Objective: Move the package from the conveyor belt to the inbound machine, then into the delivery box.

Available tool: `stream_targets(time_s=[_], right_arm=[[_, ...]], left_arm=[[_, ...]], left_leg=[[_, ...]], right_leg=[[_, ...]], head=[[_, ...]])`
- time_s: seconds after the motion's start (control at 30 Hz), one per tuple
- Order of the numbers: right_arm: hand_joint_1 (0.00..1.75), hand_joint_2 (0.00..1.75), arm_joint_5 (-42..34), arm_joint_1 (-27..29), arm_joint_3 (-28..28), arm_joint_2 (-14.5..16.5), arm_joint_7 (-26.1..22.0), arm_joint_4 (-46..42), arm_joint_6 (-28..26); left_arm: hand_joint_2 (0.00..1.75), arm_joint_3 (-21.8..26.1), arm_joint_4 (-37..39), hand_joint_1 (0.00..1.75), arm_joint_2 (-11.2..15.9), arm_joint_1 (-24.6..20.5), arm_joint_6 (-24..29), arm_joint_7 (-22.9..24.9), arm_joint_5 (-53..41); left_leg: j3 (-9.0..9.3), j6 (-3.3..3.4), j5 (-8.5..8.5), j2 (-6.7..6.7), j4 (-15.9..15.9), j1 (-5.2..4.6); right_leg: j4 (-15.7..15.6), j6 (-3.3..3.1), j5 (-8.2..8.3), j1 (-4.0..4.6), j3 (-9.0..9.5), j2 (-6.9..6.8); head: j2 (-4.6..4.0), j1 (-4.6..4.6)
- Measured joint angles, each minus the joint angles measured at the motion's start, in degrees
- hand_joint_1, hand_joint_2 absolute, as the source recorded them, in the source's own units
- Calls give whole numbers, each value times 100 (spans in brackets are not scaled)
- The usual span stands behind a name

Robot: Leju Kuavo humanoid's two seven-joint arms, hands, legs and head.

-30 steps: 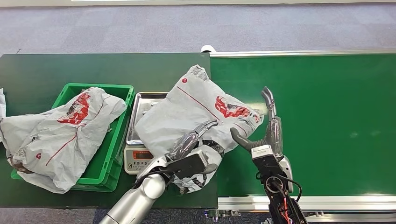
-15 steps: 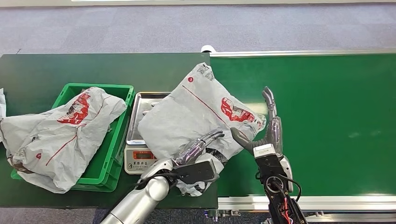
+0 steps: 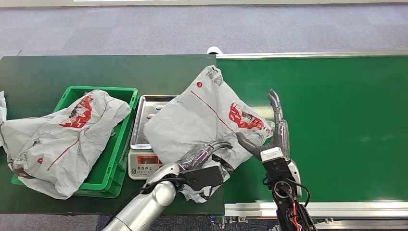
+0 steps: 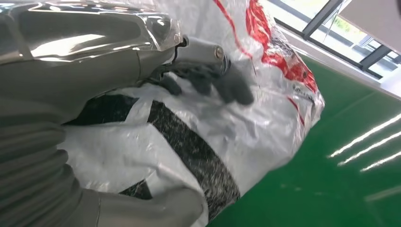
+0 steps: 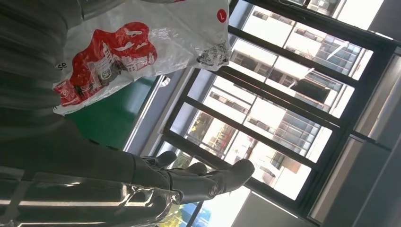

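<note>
Fingers (image 3: pixel 207 151) of the left hand (image 3: pixel 204 163) press on the grey package's (image 3: pixel 202 118) near edge at lower centre, gripping it, while the right hand (image 3: pixel 274 137) stays spread open against its right side. Compared with a second ago, the package has tipped up slightly and shifted right, still lying across the scale (image 3: pixel 144 163) and the conveyor belt (image 3: pixel 337 120).

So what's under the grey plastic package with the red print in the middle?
Under the grey plastic package sits a steel-trayed scale; its left edge and display show. The rest of the tray is covered.
</note>
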Motion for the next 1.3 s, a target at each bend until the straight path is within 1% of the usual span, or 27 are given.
stream_targets(time_s=[0.1, 0.27, 0.37, 0.53, 0.57, 0.7, 0.8, 0.93, 1.0, 1.07, 1.3], right_arm=[[0, 175, 19, -4, 0, 0, 9, 23, 15], [0, 175, 21, -3, 0, 0, -2, 27, 15], [0, 175, 18, 0, 0, -2, -2, 27, 15], [0, 175, 4, 3, -2, -3, -13, 27, 12], [0, 175, -3, 4, -3, -4, -19, 27, 9], [0, 175, -33, 22, -13, -12, -36, 26, -2], [0, 175, -44, 54, -21, -11, -37, 17, -8], [0, 175, -52, 102, -22, -2, -34, -3, -15], [0, 175, -60, 106, -22, 5, -33, -4, -18], [0, 175, -63, 106, -22, 16, -33, -6, -20], [0, 175, -79, 107, -21, 32, -32, -8, -21]], left_arm=[[175, -1, 26, 174, 0, -12, 106, -79, -39], [175, -9, 55, 171, -1, -13, 501, -241, -149], [175, -15, 62, 171, -7, -13, 734, -272, -167], [175, -8, 62, 175, -18, -12, 905, -308, -149], [175, -7, 62, 175, -19, -10, 1005, -338, -144], [175, 17, 54, 175, -50, 8, 1726, -481, -174], [175, 97, -11, 175, -76, 42, 2484, -702, -126], [175, 283, -344, 175, -98, 116, 3847, -1566, 429], [175, 337, -548, 175, -97, 138, 4220, -1806, 635], [175, 363, -700, 175, -95, 157, 4309, -1860, 684], [175, 433, -993, 175, -95, 249, 4314, -1881, 659]], left_leg=[[0, 0, 0, 0, 0, 0], [1, 0, 0, 0, 0, 0], [1, 0, 0, 0, 0, 0], [1, 0, 0, 0, 0, 0], [1, 0, 0, 0, 0, 0], [0, 0, 0, 0, 0, 0], [0, 0, 0, 0, 0, 0], [0, 0, 0, 0, 0, 0], [0, 0, 0, -1, 0, 0], [-1, 0, 0, -2, 0, 0], [-1, 0, 0, -1, 0, 0]], right_leg=[[0, 0, 0, 0, 0, 0], [0, 0, 0, 0, -1, 0], [0, 0, 0, 0, -1, 0], [0, 0, 0, 0, -1, 0], [0, 0, 0, 0, -1, 0], [0, 0, 0, 0, -1, 0], [0, 0, 0, 0, -2, 0], [0, 0, 0, 0, -2, 0], [0, 0, 0, 1, -2, -1], [0, 0, -1, 1, -1, -1], [0, 0, 0, 0, 0, -1]], head=[[0, 0], [0, 0], [0, 0], [0, 0], [0, -1], [0, -1], [0, -1], [0, -1], [0, -1], [0, 0], [0, 0]])
